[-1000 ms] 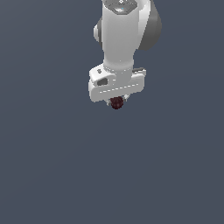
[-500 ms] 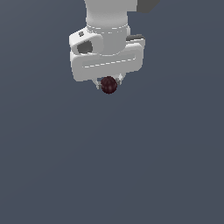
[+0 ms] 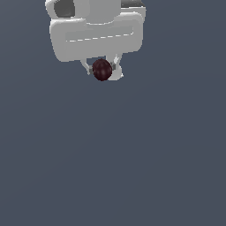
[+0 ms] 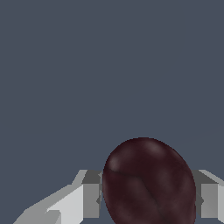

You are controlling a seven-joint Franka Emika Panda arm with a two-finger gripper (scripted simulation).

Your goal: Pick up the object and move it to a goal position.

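Since a second ago, your gripper (image 3: 102, 70) has come up and toward the camera: it fills far more of the exterior view and sits nearer the top edge, with the arm above it now cut off by the frame. The ball (image 3: 102, 69) has travelled with it and stays pinched between the fingers.

You can see the claw closed on the ball. In the exterior view one finger (image 3: 115, 69) presses the ball from that view's right and the other from its left, both just touching its sides under the wide white hand. The wrist view shows the same: grey pads (image 4: 91, 194) flank the ball (image 4: 148, 183) on both sides, hard against it.

Around the ball you have nothing but the plain dark grey-blue floor (image 3: 132, 167). No other thing lies near it or in its path in either view. How high the ball hangs over the floor you cannot tell.

As for heading, the ball is close to round, dark maroon with faint bumps, so it points no clear way. In the wrist view it looks a little egg-shaped, but you cannot tell a true long axis from that.
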